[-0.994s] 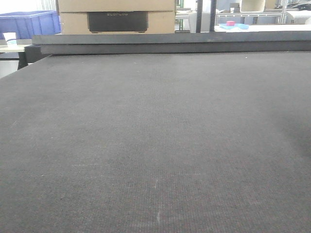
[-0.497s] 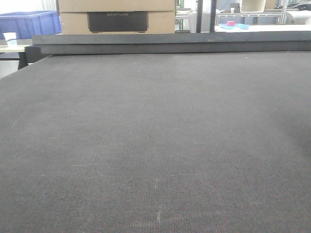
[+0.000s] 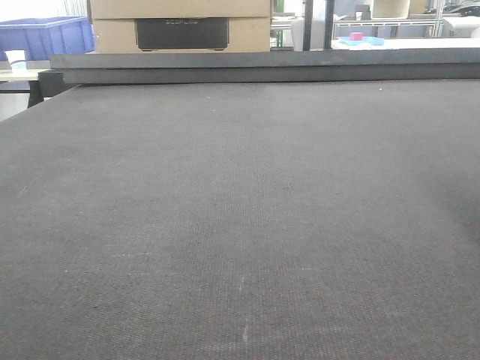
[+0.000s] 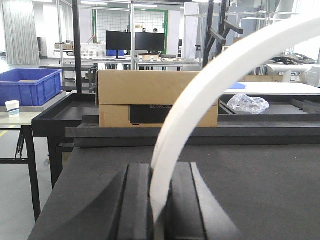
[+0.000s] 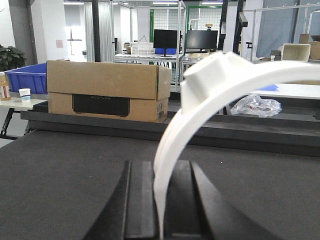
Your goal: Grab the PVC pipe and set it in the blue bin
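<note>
Three views logged, each read left to right.

**Front view:**
- The blue bin (image 3: 45,36) sits in the upper left corner, beyond the table's far edge.
- A paper cup (image 3: 15,58) stands just below the bin at the left border.
- A cardboard box (image 3: 180,19) is at top centre, behind a raised black rail (image 3: 262,67).
- The dark grey table mat (image 3: 240,225) fills the rest of the frame.
- A small blue tray (image 3: 367,40) carrying a pink item is at the upper right, far back.

**Left wrist view:**
- The bin is at mid-left on a side table, with the cup near its lower left corner and the box at centre.
- The left gripper (image 4: 161,170) is at bottom centre, its two black fingers upright and close side by side.
- A white arc (image 4: 210,85) rises from the slot between the fingers and sweeps to the upper right corner.
- The arc covers the slot, so I cannot tell whether the fingers press on it or stand slightly parted.
- A crumpled plastic bag (image 4: 248,103) lies right of centre.

**Right wrist view:**
- The bin and cup are at the left edge, and the box is left of centre.
- The right gripper (image 5: 159,167) is at bottom centre, with the same close pair of black fingers.
- A second white arc (image 5: 170,145) runs up out of their slot and hides the gap, so its state is likewise undetermined.
- The only candidate for the PVC pipe (image 5: 215,75) is a short chunky white piece at upper centre, seated on that arc.
- I cannot tell whether this piece is separate from the arc.
- The bin stands well apart from it, far to the left.
</note>
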Motion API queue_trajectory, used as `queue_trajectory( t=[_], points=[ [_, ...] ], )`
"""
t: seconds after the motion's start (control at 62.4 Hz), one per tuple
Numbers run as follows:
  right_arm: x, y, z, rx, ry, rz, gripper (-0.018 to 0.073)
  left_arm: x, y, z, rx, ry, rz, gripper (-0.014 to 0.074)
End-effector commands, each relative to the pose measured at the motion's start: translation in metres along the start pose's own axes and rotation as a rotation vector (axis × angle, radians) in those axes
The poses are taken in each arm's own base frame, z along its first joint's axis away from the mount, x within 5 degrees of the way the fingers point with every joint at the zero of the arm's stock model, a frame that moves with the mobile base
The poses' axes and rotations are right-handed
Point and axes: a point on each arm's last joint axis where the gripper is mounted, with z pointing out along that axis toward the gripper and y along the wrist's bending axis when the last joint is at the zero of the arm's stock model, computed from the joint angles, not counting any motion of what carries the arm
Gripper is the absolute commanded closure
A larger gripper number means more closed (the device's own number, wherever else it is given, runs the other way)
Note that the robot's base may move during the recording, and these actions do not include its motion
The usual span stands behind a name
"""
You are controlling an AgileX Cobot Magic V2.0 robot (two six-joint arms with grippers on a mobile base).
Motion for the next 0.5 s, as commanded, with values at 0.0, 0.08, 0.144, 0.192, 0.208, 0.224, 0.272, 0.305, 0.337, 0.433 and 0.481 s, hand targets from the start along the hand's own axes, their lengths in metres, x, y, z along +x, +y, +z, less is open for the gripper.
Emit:
queue_trajectory(
  t=[0.0,0.08,0.144,0.192,0.208,0.224,0.272,0.305,0.337,0.433,0.481],
  points=[
    [-0.0012,-0.0003,-0.0014,0.002,-0.016,-0.008,0.0721,-0.0014,-0.0004,-0.0020,0.005,-0.012,-0.002,0.0707],
    [-0.0012,-0.0003,-0.0014,0.002,-0.016,-0.008,0.0721,-0.0029,-0.0006,-0.0021,0.007,-0.029,-0.002,0.0707],
    [-0.0012,-0.0003,-0.0014,0.002,-0.016,-0.008,0.0721,-0.0029,-0.0006,-0.0021,0.007,-0.029,-0.002,0.0707],
    [-0.0012,-0.0003,-0.0014,0.002,-0.016,-0.008,0.0721,-0.0029,-0.0006,-0.0021,0.007,-0.029,-0.002,0.0707],
    [-0.0012,-0.0003,-0.0014,0.002,-0.016,-0.008,0.0721,-0.0029,-0.0006,-0.0021,0.007,-0.029,-0.002,0.0707],
    [-0.0012,-0.0003,-0.0014,0.002,-0.016,-0.008,0.0721,-0.0029,-0.0006,-0.0021,0.007,-0.029,-0.002,0.0707],
    [-0.0012,-0.0003,-0.0014,0.002,-0.016,-0.008,0.0721,-0.0029,-0.0006,-0.0021,0.007,-0.029,-0.002,0.0707],
    [-0.0012,-0.0003,-0.0014,0.002,-0.016,-0.008,0.0721,-0.0029,-0.0006,-0.0021,0.007,-0.029,-0.002,0.0707],
    [-0.0012,-0.0003,-0.0014,0.002,-0.016,-0.008,0.0721,-0.0029,-0.0006,-0.0021,0.007,-0.029,-0.002,0.0707],
    [-0.0012,-0.0003,-0.0014,0.002,-0.016,-0.008,0.0721,-0.0029,-0.0006,-0.0021,0.007,-0.029,-0.002,0.0707],
    [-0.0012,-0.0003,-0.0014,0.002,-0.016,-0.008,0.0721,-0.0029,-0.0006,-0.0021,0.007,-0.029,-0.002,0.0707]
  ],
)
